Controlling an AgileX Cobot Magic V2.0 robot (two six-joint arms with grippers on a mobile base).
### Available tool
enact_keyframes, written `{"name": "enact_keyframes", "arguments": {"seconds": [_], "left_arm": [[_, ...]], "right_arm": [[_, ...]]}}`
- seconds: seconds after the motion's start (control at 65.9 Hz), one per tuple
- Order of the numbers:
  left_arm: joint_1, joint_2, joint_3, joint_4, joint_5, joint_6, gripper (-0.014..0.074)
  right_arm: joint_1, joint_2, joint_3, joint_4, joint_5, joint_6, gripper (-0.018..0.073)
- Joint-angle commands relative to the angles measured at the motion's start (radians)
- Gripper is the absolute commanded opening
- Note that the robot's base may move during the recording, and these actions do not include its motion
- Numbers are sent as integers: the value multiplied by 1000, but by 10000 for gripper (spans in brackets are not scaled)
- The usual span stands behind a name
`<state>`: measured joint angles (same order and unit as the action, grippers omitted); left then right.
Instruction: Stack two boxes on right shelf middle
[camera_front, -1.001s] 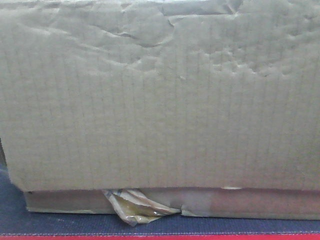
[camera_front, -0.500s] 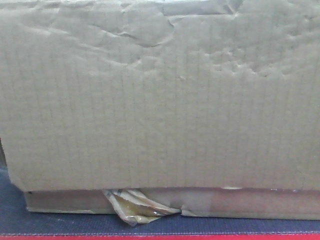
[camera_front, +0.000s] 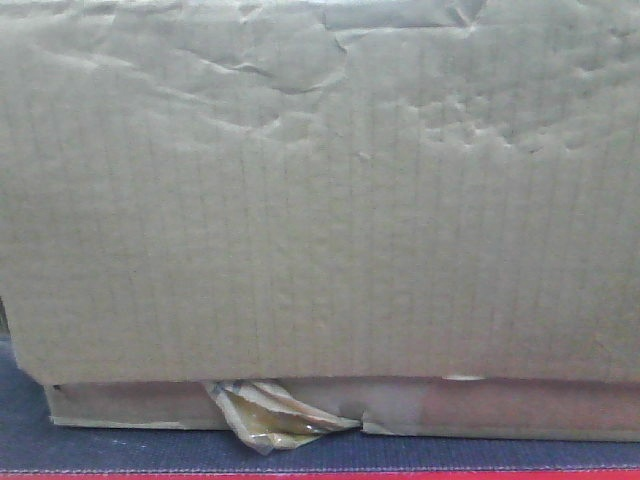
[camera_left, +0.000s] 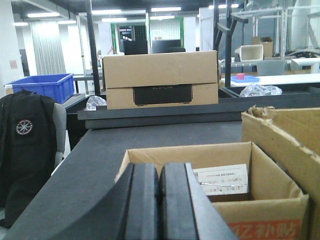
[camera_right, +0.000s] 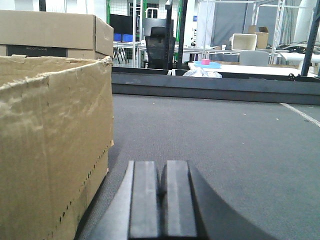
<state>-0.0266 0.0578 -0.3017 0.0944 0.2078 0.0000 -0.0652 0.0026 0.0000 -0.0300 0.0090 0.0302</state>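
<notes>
Dark fabric worktop (camera_front: 120, 452) carries the flat box (camera_front: 500, 407), a yellowish tape scrap (camera_front: 270, 420) crumpled at 7 o'clock, with the tall box (camera_front: 320, 200), creased and dented, resting on top; left end effector (camera_left: 160, 172) and right end effector (camera_right: 162, 172) are both clenched, pads touching, empty.

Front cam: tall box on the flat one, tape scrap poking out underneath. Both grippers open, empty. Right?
No: both grippers are shut, not open. In the left wrist view the left gripper is closed with no gap; the right wrist view shows the same for the right gripper. Both empty. The rest holds: tall box on the flat box, tape scrap poking out underneath.
</notes>
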Motion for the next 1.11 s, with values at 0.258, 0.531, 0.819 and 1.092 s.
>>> {"name": "enact_keyframes", "arguments": {"seconds": [0.258, 0.531, 0.819, 1.092], "left_arm": [[3, 531, -544, -70, 473, 0, -111], [3, 906, -840, -134, 519, 0, -111], [8, 1097, -892, -176, 527, 0, -111], [206, 1206, -969, -380, 756, 301, -111]], "right_arm": [[-4, -3, 0, 0, -17, -3, -162], [-4, -3, 0, 0, -17, -3, -162], [-4, -3, 0, 0, -17, -3, -162], [-4, -3, 0, 0, -17, -3, -162]]}}
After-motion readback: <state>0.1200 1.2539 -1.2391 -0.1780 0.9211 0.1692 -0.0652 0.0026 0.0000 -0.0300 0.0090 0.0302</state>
